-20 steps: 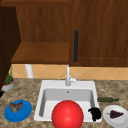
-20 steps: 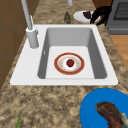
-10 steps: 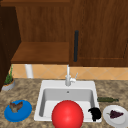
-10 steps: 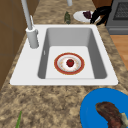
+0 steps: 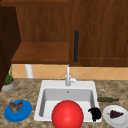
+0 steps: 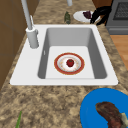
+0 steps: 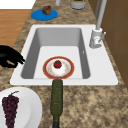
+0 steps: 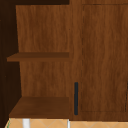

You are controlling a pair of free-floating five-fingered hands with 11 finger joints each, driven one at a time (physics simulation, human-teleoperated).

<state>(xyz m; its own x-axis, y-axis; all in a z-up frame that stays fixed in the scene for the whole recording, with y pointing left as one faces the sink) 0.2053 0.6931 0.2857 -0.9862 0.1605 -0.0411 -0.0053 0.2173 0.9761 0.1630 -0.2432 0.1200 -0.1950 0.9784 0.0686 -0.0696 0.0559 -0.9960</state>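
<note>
My right hand [image 5: 95, 113] hovers over the front right corner of the white sink [image 5: 40, 100], its fingers relaxed and holding nothing. In the right side view the hand [image 7: 10, 58] sits at the counter's front edge with its fingers pointing toward the basin. In the left side view the same hand [image 6: 100, 13] is beside the white plate of purple grapes [image 6: 83, 15]. A red-rimmed plate [image 6: 58, 68] lies on the sink floor with a small red fruit [image 6: 70, 62] on it. A large red round shape [image 5: 67, 115] covers the sink's near rim in the front view.
A dark green bottle [image 7: 57, 100] lies on the counter right of the sink, beside the grape plate [image 7: 27, 107]. A blue plate [image 5: 23, 112] with a brown piece of food [image 5: 15, 106] is at the left, a potted plant [image 5: 8, 82] behind it. The faucet [image 5: 68, 78] stands at the back rim. A stove [image 6: 120, 15] lies beyond the hand.
</note>
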